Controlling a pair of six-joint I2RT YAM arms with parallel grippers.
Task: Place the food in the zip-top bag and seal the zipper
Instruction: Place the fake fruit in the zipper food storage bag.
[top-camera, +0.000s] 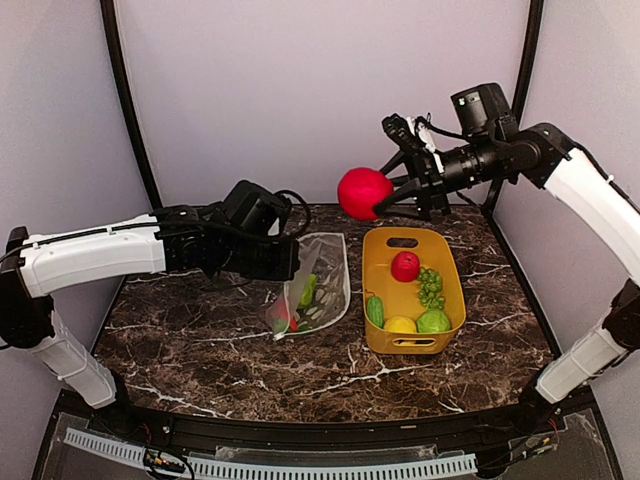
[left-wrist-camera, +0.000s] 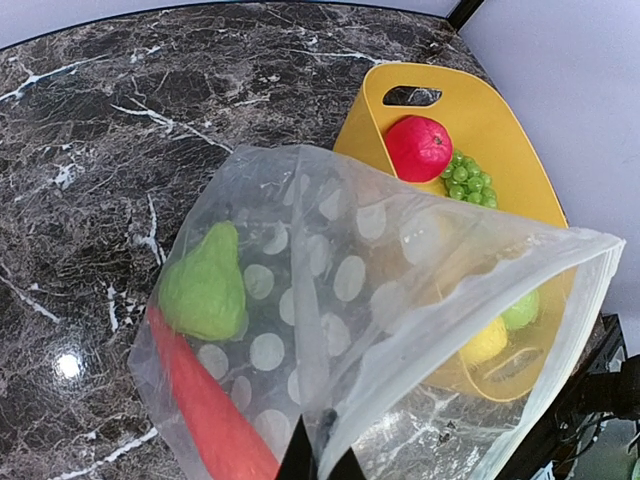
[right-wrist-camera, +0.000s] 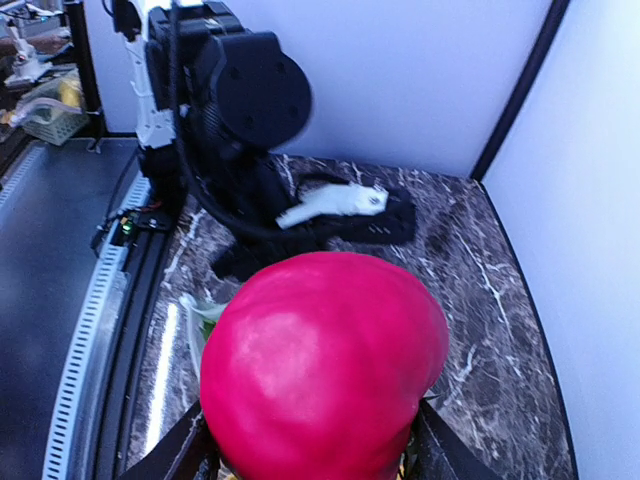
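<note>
- Top external view: the right claw (top-camera: 378, 195) hangs high over the marble table (top-camera: 200, 340), pinching a large red round fruit (top-camera: 362, 192) that juts out past its fingertips.
- Below that claw, toward the robot's side, sits the yellow bin (top-camera: 456, 290). It holds a smaller red fruit (top-camera: 405, 266), green grapes (top-camera: 430, 287), a lemon (top-camera: 400, 325), a green round piece (top-camera: 434, 321) and a long green piece (top-camera: 375, 310).
- The left claw (top-camera: 288, 262) is well above the table and pressed together on the near edge of the zip-top bag (top-camera: 325, 285). The bag spreads out just ahead of this claw, between it and the bin, with red and green food showing inside.
- Left wrist view: the claw's dark fingertips (left-wrist-camera: 340, 465) meet at the bottom of the frame, nipping a fold of the dotted plastic.
- The bag's mouth gapes wide ahead of the claw. The zipper (left-wrist-camera: 590, 245) runs along the raised lip, unsealed.
- Inside the bag, to the left of the claw, lie a green pear-shaped piece (left-wrist-camera: 205, 285) and a long red piece (left-wrist-camera: 210, 410).
- Beyond the bag stands the bin, with the lemon and the green round piece seen through the plastic.
- Right wrist view: the large red fruit fills the space between the two fingers (right-wrist-camera: 185, 450) and hides most of what lies under the claw.
- Ahead of the claw is the left arm's black housing (right-wrist-camera: 240, 100).
</note>
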